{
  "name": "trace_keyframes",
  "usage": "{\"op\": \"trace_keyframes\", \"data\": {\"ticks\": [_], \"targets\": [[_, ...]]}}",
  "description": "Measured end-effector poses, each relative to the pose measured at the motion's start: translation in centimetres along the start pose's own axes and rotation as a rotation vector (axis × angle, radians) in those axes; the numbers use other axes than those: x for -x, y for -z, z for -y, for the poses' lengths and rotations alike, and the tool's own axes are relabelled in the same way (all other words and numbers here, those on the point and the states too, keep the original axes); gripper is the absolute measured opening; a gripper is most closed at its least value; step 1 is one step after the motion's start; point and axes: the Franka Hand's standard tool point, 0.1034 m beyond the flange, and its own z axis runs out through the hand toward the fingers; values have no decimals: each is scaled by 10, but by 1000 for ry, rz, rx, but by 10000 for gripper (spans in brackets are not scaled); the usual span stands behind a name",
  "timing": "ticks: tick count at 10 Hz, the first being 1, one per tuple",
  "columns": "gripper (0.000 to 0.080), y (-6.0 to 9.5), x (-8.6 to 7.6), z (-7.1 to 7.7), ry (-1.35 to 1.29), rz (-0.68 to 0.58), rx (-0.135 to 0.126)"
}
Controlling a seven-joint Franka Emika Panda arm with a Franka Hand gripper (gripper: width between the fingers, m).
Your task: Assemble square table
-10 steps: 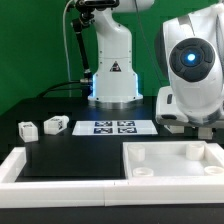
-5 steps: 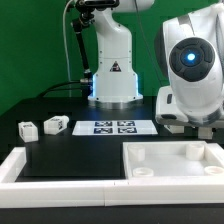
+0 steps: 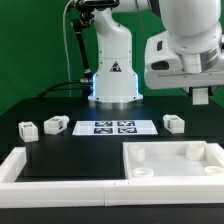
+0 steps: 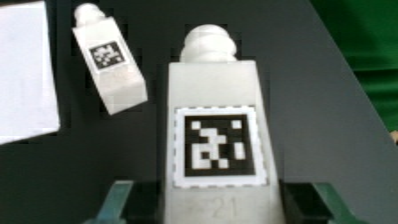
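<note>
the end effector (image 4: 221, 204) is holding the first leg (image 4: 217, 120) of the square table. its two fingers (image 4: 121, 203) are closed on the leg, one on each side. this leg seems to be held up above the black bench (image 3: 75, 150), tag up and knobby end pointing away, which i think is making its long sides easy to pinch. a second leg (image 4: 107, 62) is lying just beside the marker board (image 3: 112, 127). a third leg (image 3: 56, 125) and a fourth leg (image 3: 27, 128) are waiting on the exterior view's left. the square top (image 3: 172, 166) is sitting at the front, sockets up, next to the white bar (image 3: 20, 165), probably so it is not sliding.
</note>
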Motion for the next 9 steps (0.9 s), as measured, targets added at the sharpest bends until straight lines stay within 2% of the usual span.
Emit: {"op": "trace_keyframes", "data": {"ticks": [1, 2, 3, 4, 5, 6, 7, 9], "targets": [[291, 5, -6, 4, 6, -121, -12], [291, 3, 1, 1, 9, -165, -7], [291, 19, -10, -1, 36, -225, -11], [291, 54, -19, -5, 73, -307, -1], [291, 85, -27, -7, 126, -394, 22], [291, 94, -34, -1, 140, -480, 19], [291, 87, -34, -1, 147, -549, 15], [291, 89, -37, 2, 160, -688, -2]]}}
